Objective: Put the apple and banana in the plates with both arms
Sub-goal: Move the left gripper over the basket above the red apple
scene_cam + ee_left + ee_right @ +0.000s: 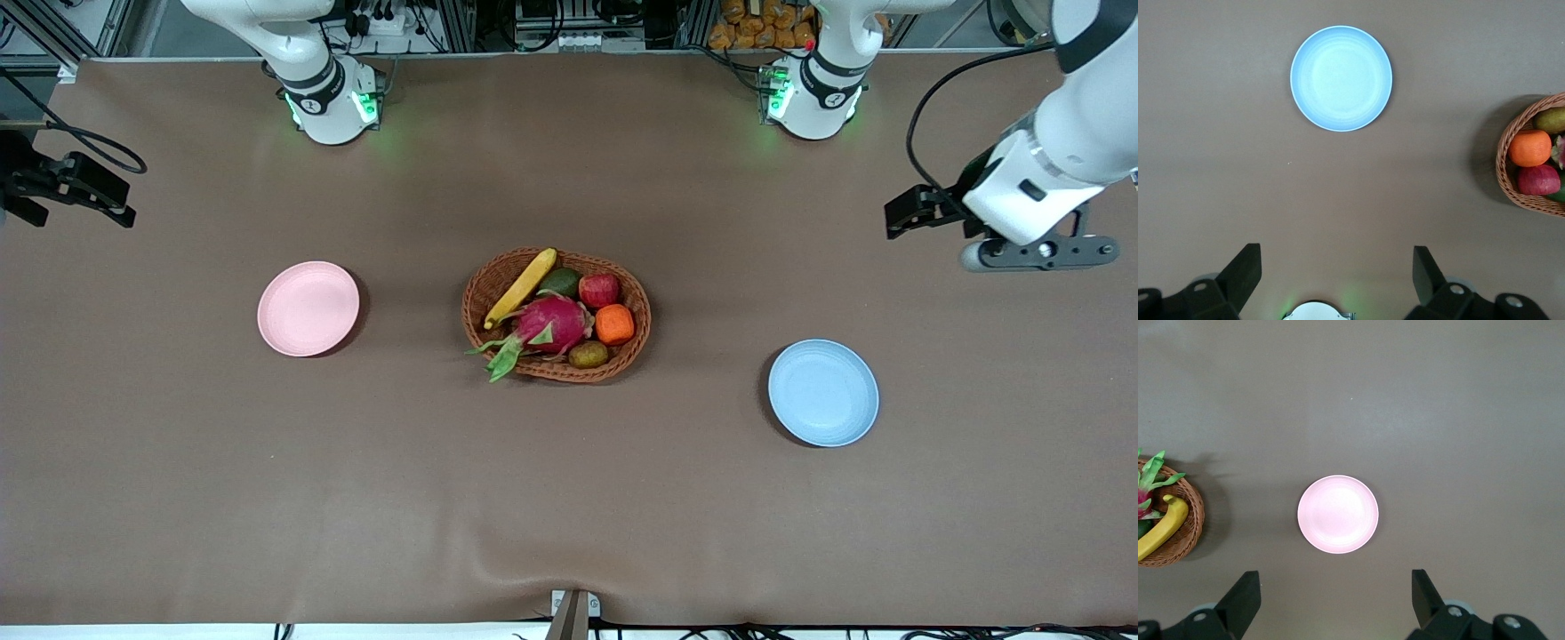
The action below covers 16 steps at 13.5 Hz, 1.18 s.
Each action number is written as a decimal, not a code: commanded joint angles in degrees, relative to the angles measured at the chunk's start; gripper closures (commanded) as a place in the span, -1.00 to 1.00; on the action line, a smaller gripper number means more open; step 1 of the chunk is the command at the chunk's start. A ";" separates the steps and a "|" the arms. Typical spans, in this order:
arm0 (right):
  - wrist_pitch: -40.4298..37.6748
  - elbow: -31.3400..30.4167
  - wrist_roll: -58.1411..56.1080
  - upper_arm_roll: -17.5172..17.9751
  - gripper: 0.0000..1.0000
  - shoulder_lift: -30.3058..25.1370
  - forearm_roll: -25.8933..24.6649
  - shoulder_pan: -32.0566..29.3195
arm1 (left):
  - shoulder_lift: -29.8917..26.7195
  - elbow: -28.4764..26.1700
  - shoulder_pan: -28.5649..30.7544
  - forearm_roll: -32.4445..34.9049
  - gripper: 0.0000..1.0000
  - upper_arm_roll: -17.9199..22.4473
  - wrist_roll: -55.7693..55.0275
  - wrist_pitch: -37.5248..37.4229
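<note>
The apple (599, 290) and the banana (522, 286) lie in a brown wicker basket (468, 307) at the table's middle. The pink plate (308, 308) lies toward the right arm's end and the blue plate (823, 392) toward the left arm's end; both are empty. My left gripper (900, 218) hangs open and empty, high over the table at the left arm's end. Its wrist view shows the left gripper (1336, 257), the blue plate (1341, 78) and the apple (1539, 179). My right gripper (116, 204) hangs open and empty over the right arm's end. Its wrist view shows the right gripper (1336, 580), the pink plate (1338, 514) and the banana (1161, 528).
The basket also holds a magenta dragon fruit (553, 324), an orange fruit (614, 324), a green fruit (560, 282) and a small brown fruit (588, 355). A brown cloth covers the table, with a small fold near the front edge (498, 556).
</note>
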 commanded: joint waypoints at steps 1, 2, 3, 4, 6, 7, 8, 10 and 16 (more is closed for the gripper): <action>-0.52 0.66 0.26 0.22 -1.00 0.31 -0.38 -0.40 | 0.91 -0.71 -1.19 -0.88 -1.00 -0.86 -2.93 2.24; -0.52 0.66 0.26 0.22 -1.00 0.31 -0.38 -0.40 | 1.18 -1.75 -1.19 -0.88 -1.00 -2.00 -3.63 3.64; -0.61 0.66 0.18 0.22 -1.00 0.31 -0.38 -0.40 | 1.18 -2.98 -1.11 -0.88 -1.00 -2.62 -3.73 5.48; -0.61 0.66 0.26 0.22 -1.00 0.31 -0.38 -0.40 | 1.27 -4.04 -1.19 -0.88 -1.00 -2.97 -3.73 6.89; -0.61 0.66 0.26 0.22 -1.00 0.31 -0.38 -0.40 | 1.53 -5.54 -1.28 -0.88 -1.00 -4.38 -4.25 9.44; -0.61 0.66 0.26 0.22 -1.00 0.31 -0.38 -0.40 | 2.05 -5.98 -1.37 -0.88 -1.00 -5.25 -5.74 10.41; -0.61 0.66 0.26 0.22 -1.00 0.31 -0.38 -0.48 | 2.84 -5.98 -1.46 -0.88 -1.00 -6.39 -7.75 11.12; -0.61 0.66 0.18 0.22 -1.00 0.31 -0.38 -0.48 | 4.86 -6.07 -1.98 -0.79 -1.00 -8.50 -11.88 13.40; -0.61 0.66 0.26 0.22 -1.00 0.31 -0.30 -0.48 | 12.15 -5.72 -10.58 1.39 -1.00 -9.48 -24.80 21.84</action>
